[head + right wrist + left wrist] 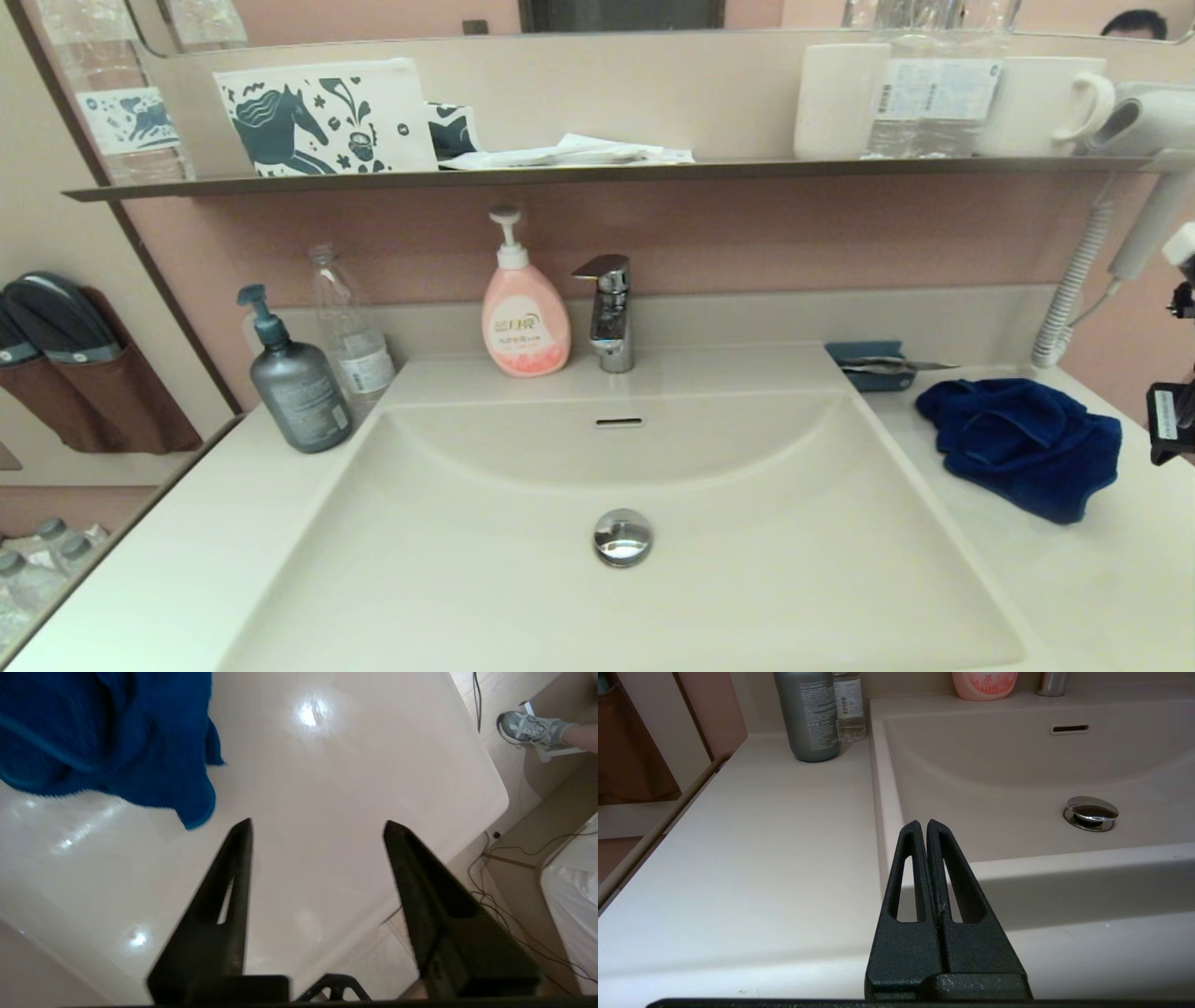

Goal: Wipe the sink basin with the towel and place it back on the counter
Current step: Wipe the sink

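Note:
The royal-blue towel [1022, 443] lies rumpled on the counter [1111, 579] to the right of the sink basin [523, 569], with its chrome drain plug [622, 537] and slot overflow [619, 422]. My right gripper [317, 828] is open above bare counter [327, 788], a short way from the towel [107, 742], holding nothing; only part of that arm [1174, 411] shows at the head view's right edge. My left gripper [923, 823] is shut and empty, low by the basin's [994, 779] near left corner; it is out of the head view.
A grey pump bottle [297, 383], clear bottle [352, 327], pink soap dispenser [523, 313] and chrome faucet [609, 313] line the back. A teal tray [873, 364] sits behind the towel. A hairdryer [1144, 168] hangs at right. The wall shelf [597, 173] runs overhead.

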Robot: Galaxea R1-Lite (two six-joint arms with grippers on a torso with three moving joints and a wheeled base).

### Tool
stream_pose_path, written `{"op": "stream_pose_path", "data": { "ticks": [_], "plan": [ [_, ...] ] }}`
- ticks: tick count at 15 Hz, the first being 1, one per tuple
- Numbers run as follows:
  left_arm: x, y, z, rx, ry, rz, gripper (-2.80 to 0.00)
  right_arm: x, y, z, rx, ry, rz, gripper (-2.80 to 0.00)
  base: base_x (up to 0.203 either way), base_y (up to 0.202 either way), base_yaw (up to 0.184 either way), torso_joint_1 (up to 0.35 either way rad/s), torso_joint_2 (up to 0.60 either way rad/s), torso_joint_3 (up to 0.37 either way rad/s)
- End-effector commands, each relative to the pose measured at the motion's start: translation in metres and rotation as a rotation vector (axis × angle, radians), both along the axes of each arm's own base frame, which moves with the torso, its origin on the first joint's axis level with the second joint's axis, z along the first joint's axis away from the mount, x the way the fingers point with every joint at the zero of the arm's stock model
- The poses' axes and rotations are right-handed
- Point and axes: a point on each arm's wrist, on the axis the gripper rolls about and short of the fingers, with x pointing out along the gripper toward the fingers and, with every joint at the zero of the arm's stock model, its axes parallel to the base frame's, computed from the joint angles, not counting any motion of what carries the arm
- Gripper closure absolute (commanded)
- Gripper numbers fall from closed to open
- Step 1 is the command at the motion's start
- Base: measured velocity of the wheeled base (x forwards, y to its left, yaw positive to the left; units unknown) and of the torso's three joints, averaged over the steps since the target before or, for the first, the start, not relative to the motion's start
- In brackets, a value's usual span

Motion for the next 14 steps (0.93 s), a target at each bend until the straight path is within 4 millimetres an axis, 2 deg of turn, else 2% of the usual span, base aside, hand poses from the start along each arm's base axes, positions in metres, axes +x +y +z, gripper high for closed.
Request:
{"op": "stream_pose_path", "data": {
  "ticks": [1, 4, 11, 14],
  "plan": [
    [0.000, 0.000, 0.000, 0.000, 0.001, 0.000, 0.00, 0.006, -0.003, -0.005, 0.000, 0.006, -0.011, 0.00, 0.000, 0.000, 0.000, 0.000, 0.00, 0.000],
    [0.000, 0.000, 0.000, 0.000, 0.002, 0.000, 0.00, 0.028, -0.007, -0.017, 0.000, -0.049, -0.036, 0.00, 0.000, 0.000, 0.000, 0.000, 0.00, 0.000],
    [0.000, 0.000, 0.000, 0.000, 0.001, 0.000, 0.00, 0.088, -0.018, -0.066, -0.024, -0.084, -0.101, 0.00, 0.000, 0.000, 0.000, 0.000, 0.00, 0.000],
    [0.000, 0.000, 0.000, 0.000, 0.000, 0.000, 0.00, 0.108, -0.013, -0.076, 0.011, -0.205, -0.142, 0.00, 0.000, 0.000, 0.000, 0.000, 0.00, 0.000]
  ]
}}
